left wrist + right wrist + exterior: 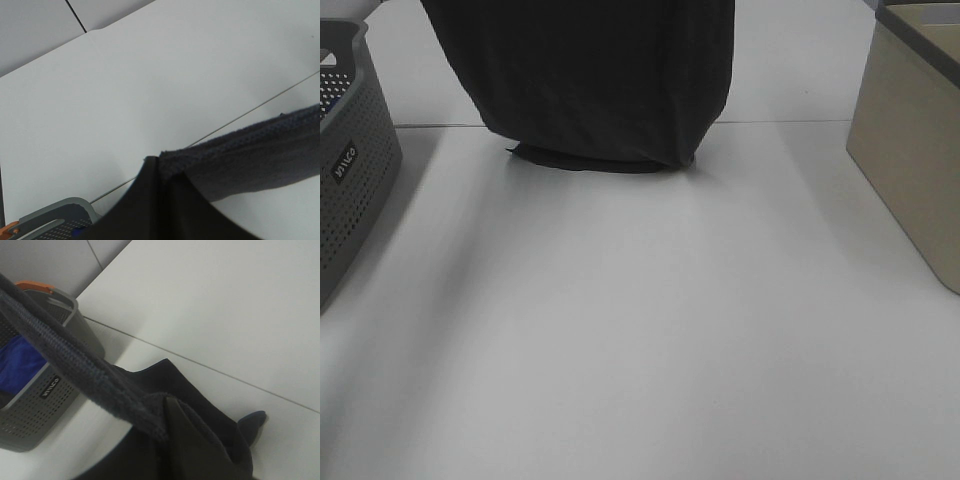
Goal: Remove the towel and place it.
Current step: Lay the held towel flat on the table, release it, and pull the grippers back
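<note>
Towel (590, 80) hung by its hem.
Soft, limp; hem is pinched tight by left gripper (158, 172) and right gripper (170, 412).

The towel (590, 80) is dark terry cloth, matt and nubbly, and its hem is coarsely ribbed. The bench (640, 330) is white and smooth with a faint sheen. The grey basket (355, 190) is perforated matt plastic. The beige bin (910, 150) looks smooth and matt.

Near-black terry cloth towel (590, 80) hung vertically, stretched wide, bottom hem bunched on the white table.
</note>
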